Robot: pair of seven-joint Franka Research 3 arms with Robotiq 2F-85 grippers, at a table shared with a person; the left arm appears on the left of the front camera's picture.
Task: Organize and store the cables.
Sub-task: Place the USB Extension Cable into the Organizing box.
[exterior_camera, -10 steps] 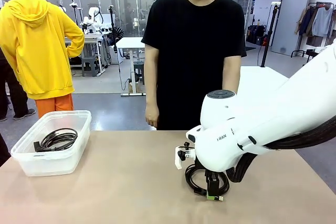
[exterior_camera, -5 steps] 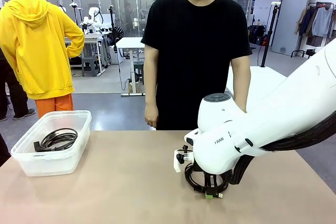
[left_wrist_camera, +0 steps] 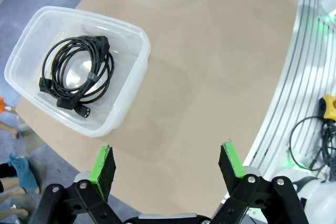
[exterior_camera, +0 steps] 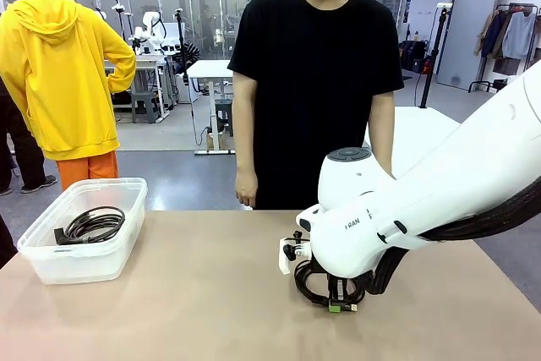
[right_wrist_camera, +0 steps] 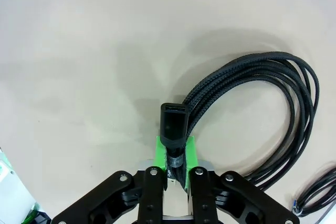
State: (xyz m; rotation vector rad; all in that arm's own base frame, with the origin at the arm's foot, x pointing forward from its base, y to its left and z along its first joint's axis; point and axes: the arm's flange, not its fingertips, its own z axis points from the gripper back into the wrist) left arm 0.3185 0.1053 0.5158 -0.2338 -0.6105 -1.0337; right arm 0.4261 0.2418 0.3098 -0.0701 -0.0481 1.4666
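Observation:
A coiled black cable point(right_wrist_camera: 273, 108) lies on the tan table point(exterior_camera: 186, 293) at the front right; in the front view the cable point(exterior_camera: 311, 287) peeks out under the white right arm. My right gripper point(right_wrist_camera: 176, 153) is shut on this cable's bundled strands just behind a black plug end point(right_wrist_camera: 173, 121); the same gripper point(exterior_camera: 341, 303) touches down on the table. Another coiled black cable point(left_wrist_camera: 76, 74) rests inside the clear plastic bin point(left_wrist_camera: 134, 85) at the table's left, the same cable point(exterior_camera: 91, 224) visible through the bin point(exterior_camera: 51, 264). My left gripper point(left_wrist_camera: 168, 169) hovers high above the table, open and empty.
A person in a black shirt point(exterior_camera: 313, 90) stands at the far edge, arms hanging down. The table's curved edge and a white rail point(left_wrist_camera: 294, 108) show in the left wrist view, with a yellow part point(left_wrist_camera: 328, 106) and loose wires beyond.
My right gripper has closed onto the cable on the table while the arm lowered and shifted slightly left. The person's arm has shifted a little. The bin has not moved.

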